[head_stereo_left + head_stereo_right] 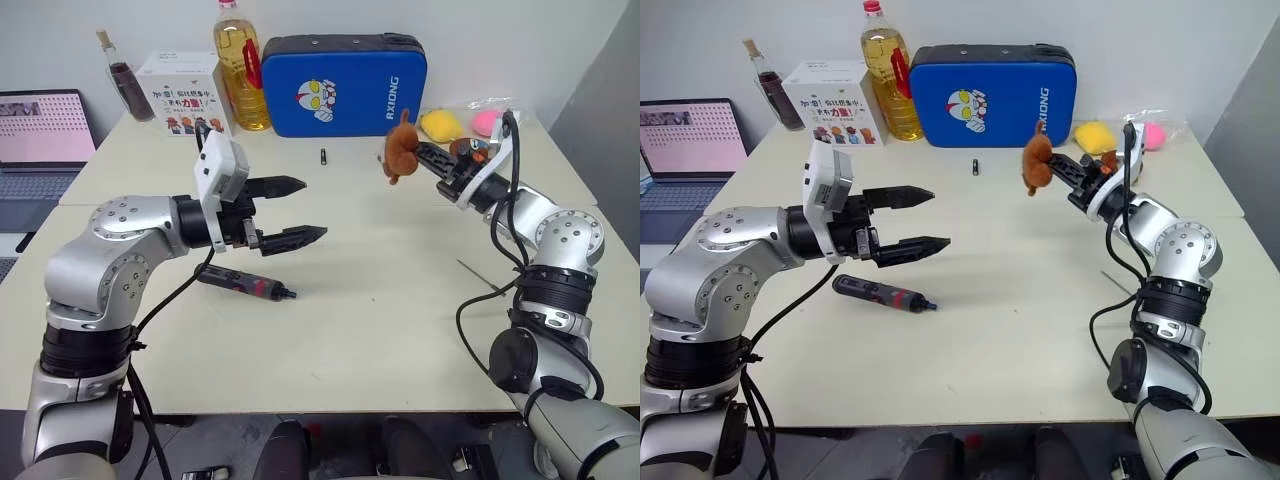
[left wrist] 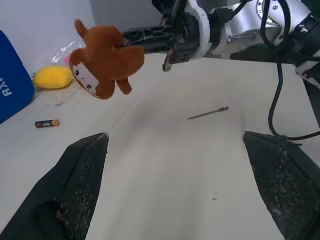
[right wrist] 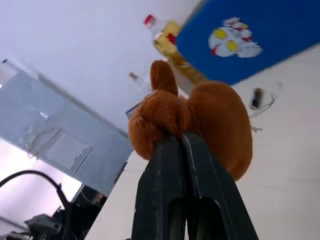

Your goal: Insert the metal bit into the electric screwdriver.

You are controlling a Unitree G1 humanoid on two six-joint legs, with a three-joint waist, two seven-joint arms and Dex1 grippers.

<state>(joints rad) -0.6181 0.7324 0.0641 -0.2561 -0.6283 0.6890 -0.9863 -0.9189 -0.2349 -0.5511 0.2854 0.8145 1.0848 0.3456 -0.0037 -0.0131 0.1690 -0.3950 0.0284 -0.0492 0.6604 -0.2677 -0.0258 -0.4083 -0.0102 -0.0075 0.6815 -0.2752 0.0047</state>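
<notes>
The L gripper hangs in the air over the tabletop, jaws wide apart, nothing in them. The electric screwdriver lies flat on the tabletop just under & a bit in front of it, not touching. The R gripper is up off the tabletop w/ jaws clamped on a brown stuffed toy. The metal bit lies flat on the tabletop by itself, near the R arm, well apart from the screwdriver.
</notes>
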